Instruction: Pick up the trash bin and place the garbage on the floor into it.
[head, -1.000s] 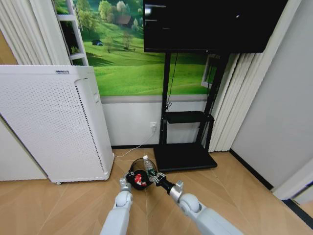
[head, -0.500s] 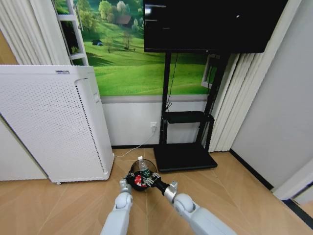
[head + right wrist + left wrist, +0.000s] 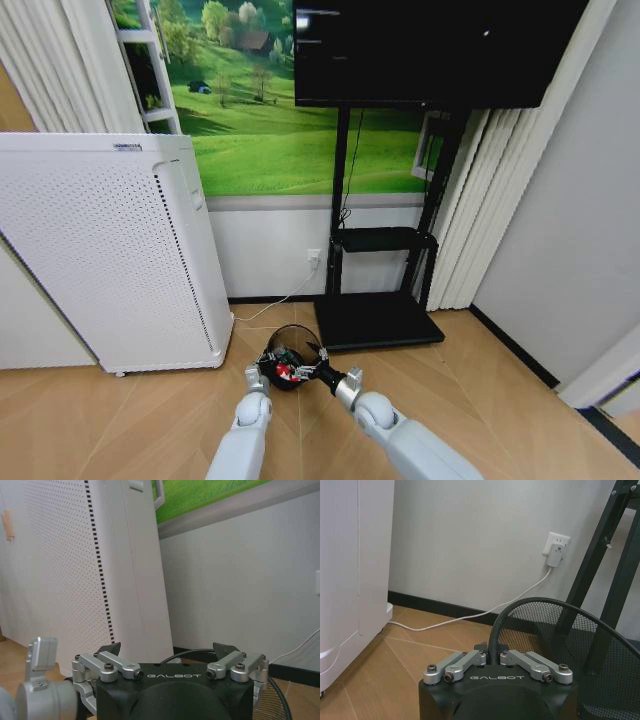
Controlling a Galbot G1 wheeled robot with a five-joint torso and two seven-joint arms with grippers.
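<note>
Black wire mesh marks the bin (image 3: pixel 291 352), which sits low over the tan herringbone floor (image 3: pixel 140 420) between the white perforated appliance (image 3: pixel 100 250) and the base of the dark TV stand (image 3: pixel 378 320). The left pincer (image 3: pixel 268 366) grips the bin's rim on the left side; in the left wrist view the left pincer (image 3: pixel 491 656) has its fingers drawn narrow around the black rim wire of the bin (image 3: pixel 555 630), with the mesh wall curving away behind. Inside the bin a red-and-white wrapper (image 3: pixel 286 371) shows through the opening. The right pincer (image 3: pixel 312 366) hangs over the bin's near right edge, and in the right wrist view the right pincer (image 3: pixel 170 652) has its fingers spread wide with nothing between them, the bin's rim (image 3: pixel 200 653) lying just beyond. A white cable (image 3: pixel 470 617) runs along the floor from a wall socket (image 3: pixel 556 549) behind the bin.
</note>
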